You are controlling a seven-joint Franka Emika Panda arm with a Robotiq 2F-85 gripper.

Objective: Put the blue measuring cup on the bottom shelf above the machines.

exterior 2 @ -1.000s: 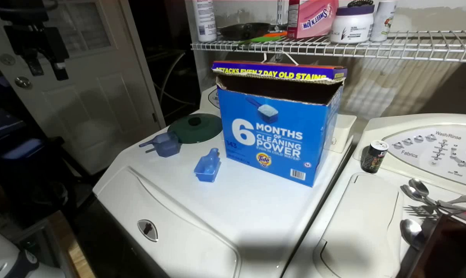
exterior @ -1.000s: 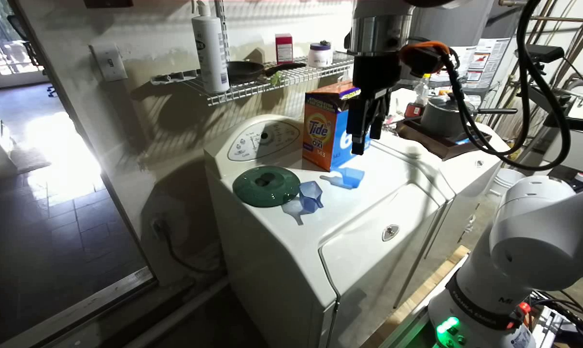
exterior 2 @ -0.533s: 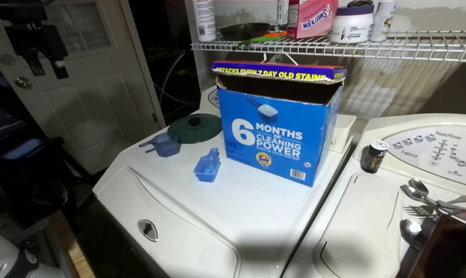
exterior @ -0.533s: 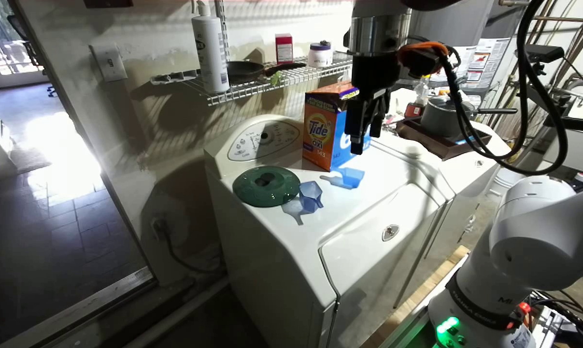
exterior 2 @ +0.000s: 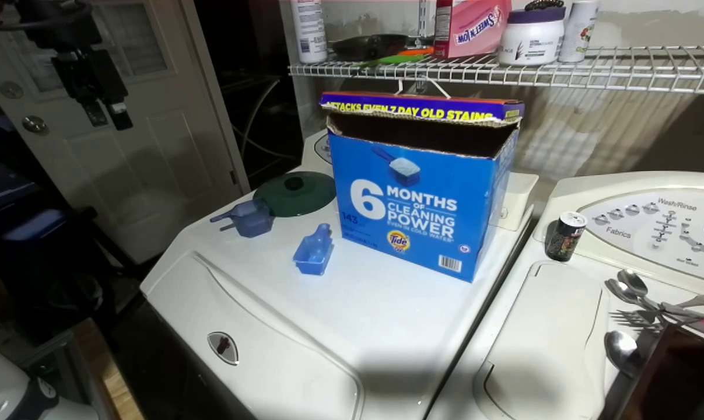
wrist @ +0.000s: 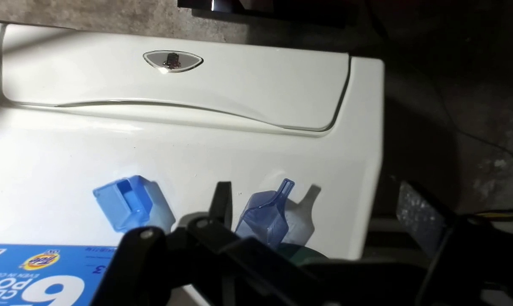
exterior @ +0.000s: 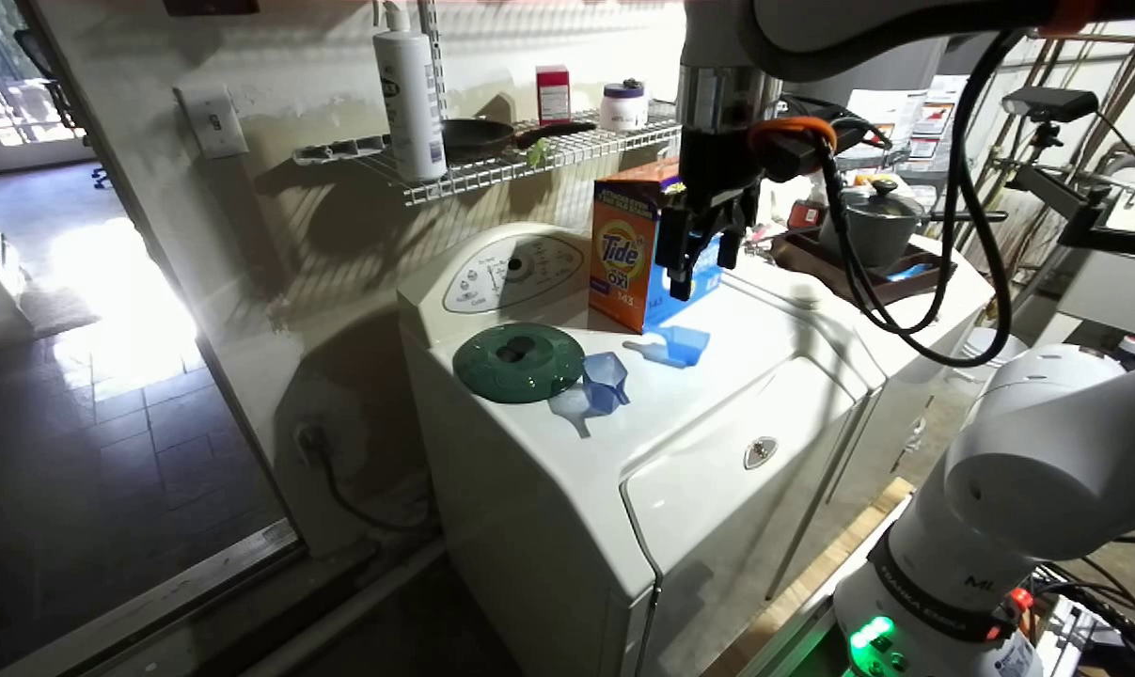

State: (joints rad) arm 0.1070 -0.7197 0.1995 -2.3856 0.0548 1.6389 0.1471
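Observation:
The light-blue measuring cup [exterior: 685, 348] [exterior 2: 313, 254] lies on the white machine's top [exterior: 755, 324] before the detergent box, at left in the wrist view [wrist: 124, 204]. A darker blue cup [exterior: 605, 381] [exterior 2: 251, 219] stands beside the green disc and shows between my fingers in the wrist view [wrist: 262, 214]. My gripper [exterior: 705, 273] [exterior 2: 111, 121] [wrist: 318, 197] is open and empty, in the air above the machine and apart from both cups. The bottom shelf [exterior: 520, 169] [exterior 2: 649, 71] is a wire rack on the wall above the machines. The second machine [exterior 2: 538, 326] stands alongside.
A tall orange-and-blue Tide box [exterior: 623, 254] [exterior 2: 410, 204] stands behind the cups. The green disc [exterior: 518, 362] [exterior 2: 296, 192] lies at the machine's edge. The shelf holds a white bottle [exterior: 407, 103], a pan [exterior: 478, 139], a pink box [exterior 2: 471, 29] and a jar [exterior 2: 531, 38].
My gripper has moved, slightly left in an exterior view and right and a little down in an exterior view, with the arm following. The cups, box and shelf have not moved.

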